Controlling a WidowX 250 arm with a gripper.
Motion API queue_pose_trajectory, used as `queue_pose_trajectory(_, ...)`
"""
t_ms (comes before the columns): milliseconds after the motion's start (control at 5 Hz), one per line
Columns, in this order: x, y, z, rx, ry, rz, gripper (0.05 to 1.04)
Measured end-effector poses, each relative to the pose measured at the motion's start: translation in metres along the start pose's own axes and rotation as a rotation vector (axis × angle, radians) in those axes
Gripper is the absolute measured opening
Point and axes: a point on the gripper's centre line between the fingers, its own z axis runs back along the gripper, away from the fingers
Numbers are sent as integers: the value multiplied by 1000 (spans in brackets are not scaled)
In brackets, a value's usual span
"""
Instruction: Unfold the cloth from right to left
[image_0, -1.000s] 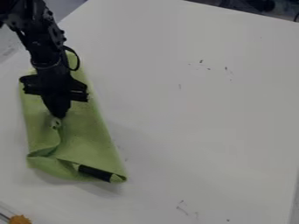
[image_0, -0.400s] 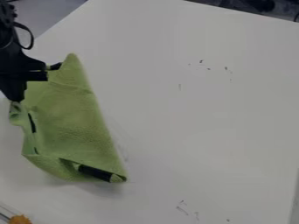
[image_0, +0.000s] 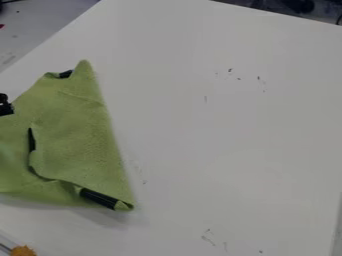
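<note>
Your white worktop (image_0: 220, 135) carries a lime-green fabric cloth (image_0: 77, 135) at the left of the view, partly folded and running out past the left edge. At its upper-left side you see a bit of the black tool (image_0: 5, 107); you can't tell whether it's spread, pressed together or pinching fabric. A black, rod-like piece (image_0: 99, 198) shows in the cloth's lower fold. A fuzzy orange tip (image_0: 23, 251) sits bottom left.

- Gripper (image_0: 5, 106): black, at the left edge of the camera view, cut by that edge.
- Visible part: a small end piece; narrow knob uppermost, broader blunt section directly below, the two joined.
- Lower border of this piece slants slightly.
- Arm and wrist pose: cannot tell.
</note>
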Motion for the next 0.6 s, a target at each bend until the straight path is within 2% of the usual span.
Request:
queue_pose_trajectory(200,-7,4,-11,-27,13,28,57)
queue_pose_trajectory(400,-8,8,-13,-24,7,20,81)
queue_pose_trajectory(600,-9,15,-12,2,9,-4,235)
